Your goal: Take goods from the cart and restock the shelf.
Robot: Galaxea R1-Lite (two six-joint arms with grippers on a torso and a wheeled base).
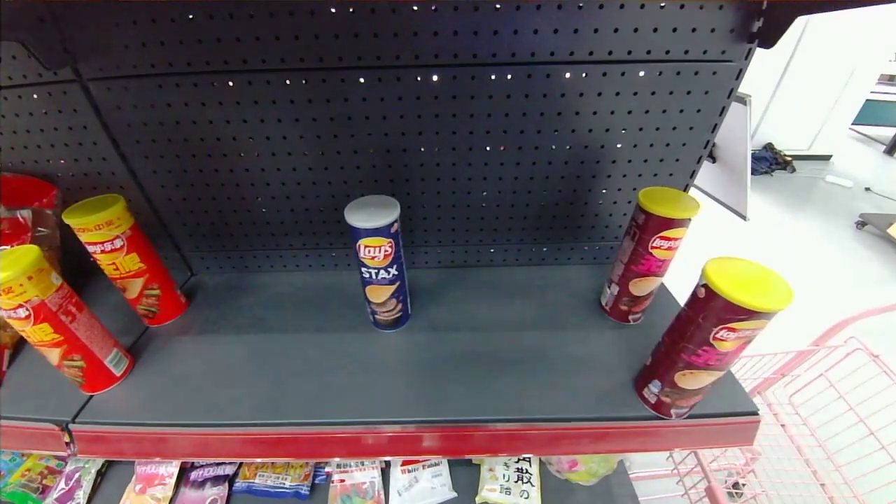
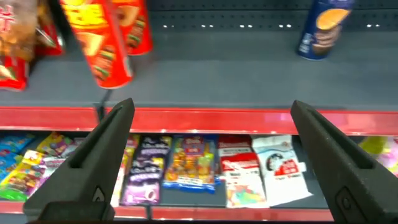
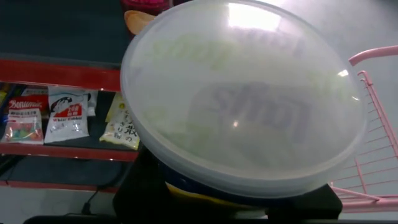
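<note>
Held a clear-lidded can (image 3: 242,93) in the right gripper (image 3: 230,208), jaws closed on its body, out in front of the shelf (image 1: 420,378) at its right end, beside the cart (image 1: 826,392). Hung the left gripper (image 2: 211,109) wide open and empty before the red edge (image 2: 205,118). Risked clipping that edge or toppling the maroon can (image 1: 707,339) at the front corner while placing.

The dark grey shelf (image 1: 448,378) has a red front edge and a black pegboard back (image 1: 420,154). A blue chip canister with a grey lid (image 1: 379,262) stands upright near the middle, towards the back. Two maroon canisters with yellow lids stand at the right end, one at the back (image 1: 647,255) and one at the front corner (image 1: 707,339). Two red canisters with yellow lids (image 1: 126,260) (image 1: 59,322) stand at the seam with the left section. Snack packets (image 1: 420,479) line the lower shelf (image 1: 609,490).
</note>
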